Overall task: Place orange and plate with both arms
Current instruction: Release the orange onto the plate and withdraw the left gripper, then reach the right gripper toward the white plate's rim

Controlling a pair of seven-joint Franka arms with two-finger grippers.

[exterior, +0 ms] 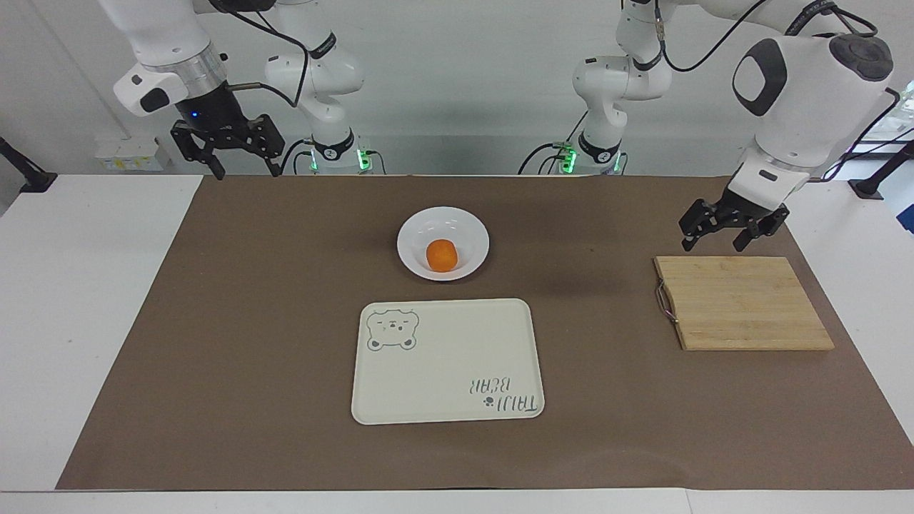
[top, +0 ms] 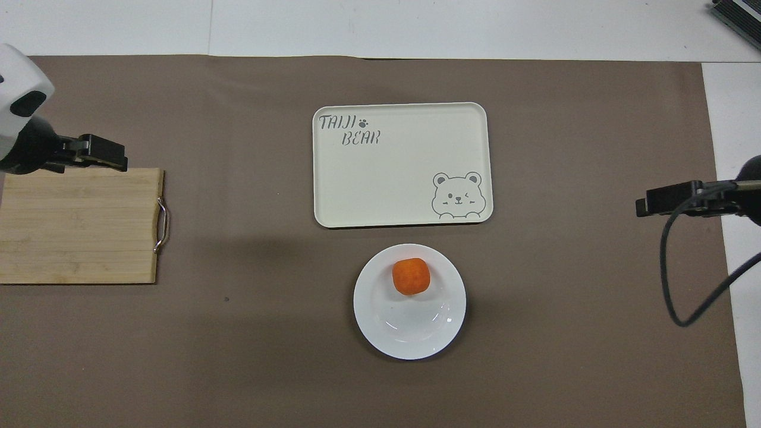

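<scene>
The orange [exterior: 441, 255] [top: 411, 276] lies in the white plate [exterior: 428, 225] [top: 410, 330], which rests on the brown mat in the middle of the table, nearer to the robots than the tray. My left gripper [exterior: 710, 245] [top: 98, 159] hangs open and empty over the mat, beside the cutting board and well away from the plate. My right gripper [exterior: 246, 171] [top: 663, 201] is raised over the mat's edge at the right arm's end, open, with nothing between its fingers.
A cream tray [exterior: 446, 360] [top: 404, 178] with a bear drawing lies just farther from the robots than the plate. A wooden cutting board [exterior: 742, 303] [top: 77, 226] with a metal handle sits toward the left arm's end. The bases of my two arms stand at the back.
</scene>
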